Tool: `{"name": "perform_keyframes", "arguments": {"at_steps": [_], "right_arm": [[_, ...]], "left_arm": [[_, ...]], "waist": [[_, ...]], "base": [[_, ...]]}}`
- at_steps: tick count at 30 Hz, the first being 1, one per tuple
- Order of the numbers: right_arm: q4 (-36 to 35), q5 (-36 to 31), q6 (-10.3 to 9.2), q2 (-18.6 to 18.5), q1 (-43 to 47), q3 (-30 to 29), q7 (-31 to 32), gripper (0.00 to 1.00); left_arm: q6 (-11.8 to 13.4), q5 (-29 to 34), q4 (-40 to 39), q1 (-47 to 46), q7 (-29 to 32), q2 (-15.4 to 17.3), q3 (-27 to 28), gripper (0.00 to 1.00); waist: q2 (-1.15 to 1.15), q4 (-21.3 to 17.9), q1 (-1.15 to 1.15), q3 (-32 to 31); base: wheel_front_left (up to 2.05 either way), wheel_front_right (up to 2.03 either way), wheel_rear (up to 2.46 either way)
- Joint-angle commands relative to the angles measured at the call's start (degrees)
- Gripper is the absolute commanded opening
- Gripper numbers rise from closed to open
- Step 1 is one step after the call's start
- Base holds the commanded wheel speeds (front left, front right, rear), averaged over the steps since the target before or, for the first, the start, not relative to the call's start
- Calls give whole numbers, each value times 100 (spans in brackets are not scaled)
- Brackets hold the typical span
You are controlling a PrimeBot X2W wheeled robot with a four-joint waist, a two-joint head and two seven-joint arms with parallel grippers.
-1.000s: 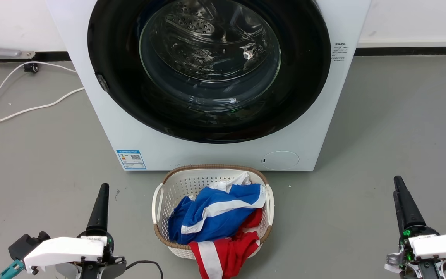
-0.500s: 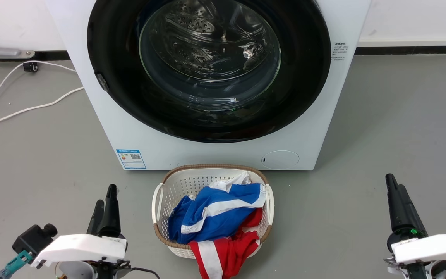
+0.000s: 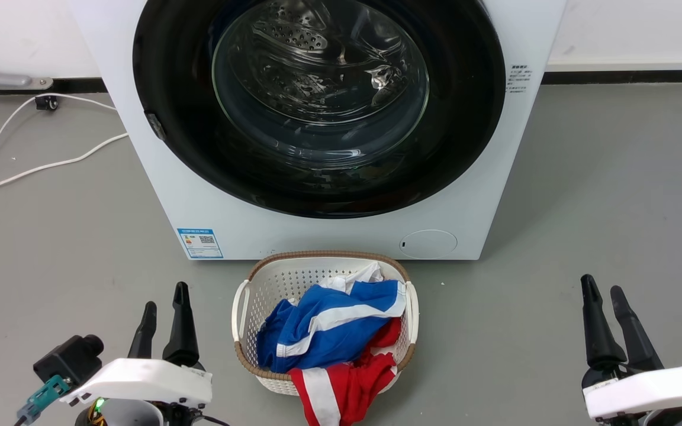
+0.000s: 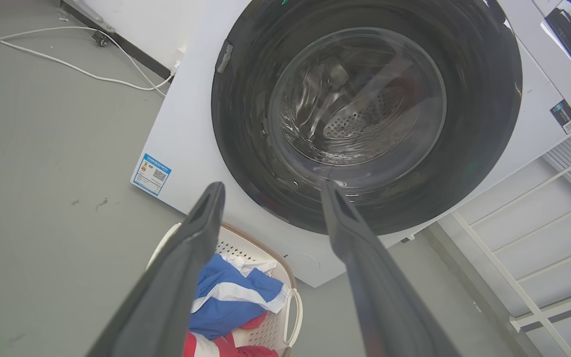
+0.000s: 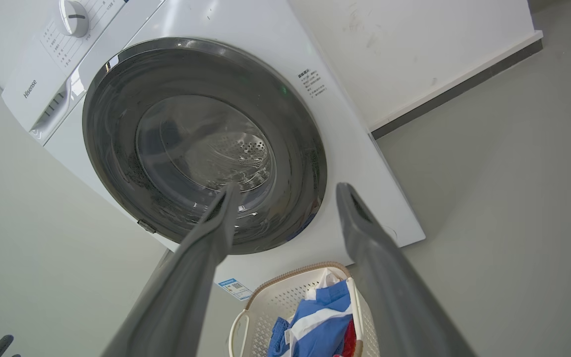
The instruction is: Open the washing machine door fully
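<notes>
Zero progress yet: the washing machine door (image 3: 319,103) sits shut, flush in the front of the washing machine (image 3: 199,204), dead ahead of you. Your left gripper (image 3: 166,297) and right gripper (image 3: 600,285) are both empty, fingers fully open, low either side of the laundry basket (image 3: 245,307), well short of the machine. Next, I'd guess: reach the left one to that grey tab (image 3: 155,125) on the rim's left edge.
</notes>
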Motion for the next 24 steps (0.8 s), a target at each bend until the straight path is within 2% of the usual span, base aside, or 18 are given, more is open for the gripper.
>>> {"name": "perform_keyframes", "arguments": {"at_steps": [1,12,24], "right_arm": [[-128,-247,11,-18,-6,16,-72,100],[-281,-1089,11,-17,147,73,-260,100],[-407,-1749,12,-16,304,40,-449,100]], "left_arm": [[55,222,-125,-6,-64,62,-62,100],[228,943,-268,74,-251,174,-308,100],[240,1622,-373,148,-432,208,-445,100]], "waist": [[0,-1,0,1],[0,-4,0,6],[0,-8,0,9]], "base": [[0,0,0],[0,0,0],[0,0,0]]}}
